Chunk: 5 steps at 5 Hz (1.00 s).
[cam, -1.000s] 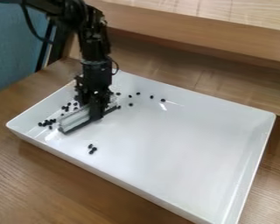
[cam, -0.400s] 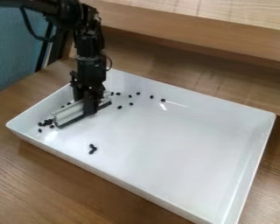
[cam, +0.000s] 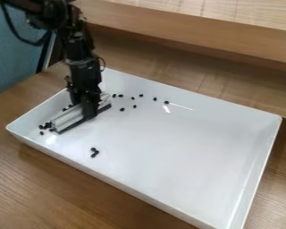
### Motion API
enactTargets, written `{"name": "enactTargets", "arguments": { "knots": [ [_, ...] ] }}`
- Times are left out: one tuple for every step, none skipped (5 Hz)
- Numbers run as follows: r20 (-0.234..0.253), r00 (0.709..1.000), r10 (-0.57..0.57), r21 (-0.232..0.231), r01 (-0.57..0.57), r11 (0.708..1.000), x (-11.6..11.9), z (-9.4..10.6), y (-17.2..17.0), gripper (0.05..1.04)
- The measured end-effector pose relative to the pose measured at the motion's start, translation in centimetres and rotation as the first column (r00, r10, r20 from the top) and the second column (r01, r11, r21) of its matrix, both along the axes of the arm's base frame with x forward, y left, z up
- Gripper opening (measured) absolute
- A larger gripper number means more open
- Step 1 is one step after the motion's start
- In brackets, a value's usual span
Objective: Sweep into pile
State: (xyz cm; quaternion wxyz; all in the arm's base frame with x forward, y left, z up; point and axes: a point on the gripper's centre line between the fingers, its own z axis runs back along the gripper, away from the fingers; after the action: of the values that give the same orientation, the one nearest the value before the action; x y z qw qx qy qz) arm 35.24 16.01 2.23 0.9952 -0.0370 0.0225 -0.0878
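Over the left part of the white tray [cam: 169, 156] hangs the gripper [cam: 89, 109], shut on a light grey bar-shaped sweeper [cam: 68, 119] with a dark lower edge. The sweeper lies low at the tray's floor, slanting from lower left to upper right. Small black pieces [cam: 47, 125] sit at its lower-left end. Others [cam: 133, 98] are scattered to its right near the back wall. A little cluster [cam: 94, 152] rests apart toward the front. Part of the floor behind the sweeper is hidden by it and the gripper.
The tray's raised rim surrounds the work area on a brown wooden table [cam: 61, 188]. Behind it stands a wooden ledge [cam: 199, 31]. A blue panel [cam: 11, 58] is at the upper left.
The gripper and sweeper have moved left and slightly back. Some black pieces left of the sweeper are now covered or shifted, while a few show to its right.
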Motion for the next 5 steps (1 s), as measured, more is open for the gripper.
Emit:
{"name": "enactTargets", "arguments": {
  "knots": [
    [0.011,1.0,0.018,-0.048,-0.017,0.999,-1.1,0.2,-0.5,0.397],
    [-0.009,1.0,0.007,-0.047,-0.008,0.999,-1.4,0.3,-0.4,0.492],
    [-0.041,0.998,0.041,-0.068,-0.044,0.997,-1.7,0.5,-0.8,0.762],
    [-0.035,0.998,0.046,-0.085,-0.049,0.995,-1.7,1.0,-1.1,0.991],
    [0.001,0.998,0.056,-0.091,-0.055,0.994,-1.7,2.8,-1.5,1.0]
  ]
}}
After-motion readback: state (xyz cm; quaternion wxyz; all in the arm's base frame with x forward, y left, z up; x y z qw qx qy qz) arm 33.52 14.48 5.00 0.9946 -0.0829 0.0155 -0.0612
